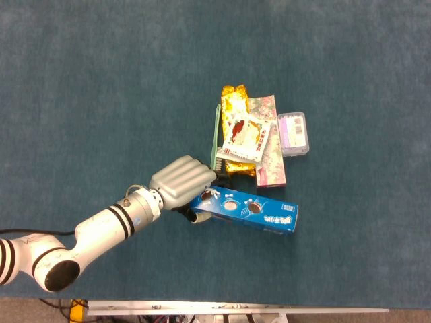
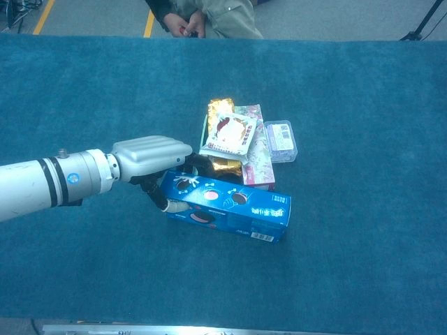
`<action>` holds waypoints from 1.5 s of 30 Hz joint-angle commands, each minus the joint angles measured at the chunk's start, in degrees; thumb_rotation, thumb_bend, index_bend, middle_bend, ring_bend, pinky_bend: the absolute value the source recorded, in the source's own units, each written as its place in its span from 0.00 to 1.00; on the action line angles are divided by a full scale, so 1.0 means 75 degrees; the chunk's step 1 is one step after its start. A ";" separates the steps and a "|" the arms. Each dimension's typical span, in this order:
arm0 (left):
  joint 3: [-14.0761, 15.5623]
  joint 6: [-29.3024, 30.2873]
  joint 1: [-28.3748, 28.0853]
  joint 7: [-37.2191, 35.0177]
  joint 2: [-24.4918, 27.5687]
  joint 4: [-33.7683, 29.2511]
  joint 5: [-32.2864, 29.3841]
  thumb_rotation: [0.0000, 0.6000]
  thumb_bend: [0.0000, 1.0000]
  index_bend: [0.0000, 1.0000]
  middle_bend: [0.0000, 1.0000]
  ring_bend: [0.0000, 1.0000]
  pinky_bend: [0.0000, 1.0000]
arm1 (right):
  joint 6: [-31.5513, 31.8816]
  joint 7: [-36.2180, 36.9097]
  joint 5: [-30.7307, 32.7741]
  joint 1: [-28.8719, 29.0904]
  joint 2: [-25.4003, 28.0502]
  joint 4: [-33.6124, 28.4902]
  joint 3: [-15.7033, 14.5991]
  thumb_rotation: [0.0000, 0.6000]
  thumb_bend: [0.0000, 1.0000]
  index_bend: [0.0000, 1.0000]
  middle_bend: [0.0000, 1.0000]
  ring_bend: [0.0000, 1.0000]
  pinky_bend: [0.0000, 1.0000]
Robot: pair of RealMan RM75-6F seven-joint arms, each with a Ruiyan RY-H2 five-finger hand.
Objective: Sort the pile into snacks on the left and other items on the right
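Observation:
A blue cookie box (image 1: 252, 212) (image 2: 237, 211) lies in front of the pile. My left hand (image 1: 183, 178) (image 2: 150, 155) grips its left end, fingers curled over the far edge and thumb (image 1: 200, 218) on the near edge. Just behind is the pile: a gold foil packet (image 1: 234, 97) (image 2: 219, 107), a white and red sachet (image 1: 246, 136) (image 2: 227, 132) on top of it, a pink floral box (image 1: 271, 161) (image 2: 259, 164), a clear case with purple contents (image 1: 294, 132) (image 2: 281, 139), and a green toothbrush (image 1: 217, 131). Neither view shows my right hand.
Blue carpet (image 1: 101, 87) covers the table, with open room left and right of the pile. A seated person (image 2: 202, 17) is at the far edge in the chest view. The table's front edge (image 1: 236, 311) runs along the bottom.

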 commanded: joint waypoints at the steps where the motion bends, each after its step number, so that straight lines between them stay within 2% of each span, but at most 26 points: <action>1: -0.0006 -0.0065 0.0028 -0.0122 0.0023 0.0063 -0.0011 1.00 0.33 0.47 0.49 0.47 0.42 | -0.0012 0.0003 0.0009 0.0002 -0.0005 0.0005 0.0001 1.00 0.01 0.48 0.42 0.35 0.47; 10: 0.0052 -0.0106 0.0177 -0.0605 0.0913 -0.0026 0.0317 1.00 0.33 0.48 0.51 0.48 0.47 | -0.0062 0.0010 -0.0008 0.0033 -0.0054 0.0022 0.0001 1.00 0.01 0.48 0.42 0.35 0.47; 16: 0.0143 -0.0196 0.0250 -0.0825 0.1683 -0.0070 0.0560 1.00 0.33 0.47 0.51 0.48 0.47 | -0.0066 -0.0026 -0.0041 0.0052 -0.0089 -0.0015 0.0000 1.00 0.01 0.48 0.42 0.35 0.47; 26: 0.0285 -0.0288 0.0451 -0.1088 0.2543 0.0092 0.0636 1.00 0.33 0.47 0.50 0.47 0.47 | -0.0062 -0.0084 -0.0069 0.0045 -0.0092 -0.0107 -0.0021 1.00 0.01 0.48 0.42 0.35 0.47; 32: 0.0187 -0.0124 0.0627 -0.1238 0.2775 0.0319 0.0489 1.00 0.33 0.47 0.50 0.47 0.47 | -0.0068 -0.0109 -0.0103 0.0054 -0.0107 -0.0142 -0.0035 1.00 0.01 0.48 0.42 0.35 0.47; 45: -0.0043 0.0272 0.1047 -0.1373 0.2809 0.0656 0.0077 1.00 0.33 0.47 0.50 0.47 0.47 | -0.0062 -0.0181 -0.0116 0.0045 -0.0087 -0.0216 -0.0049 1.00 0.01 0.48 0.42 0.35 0.47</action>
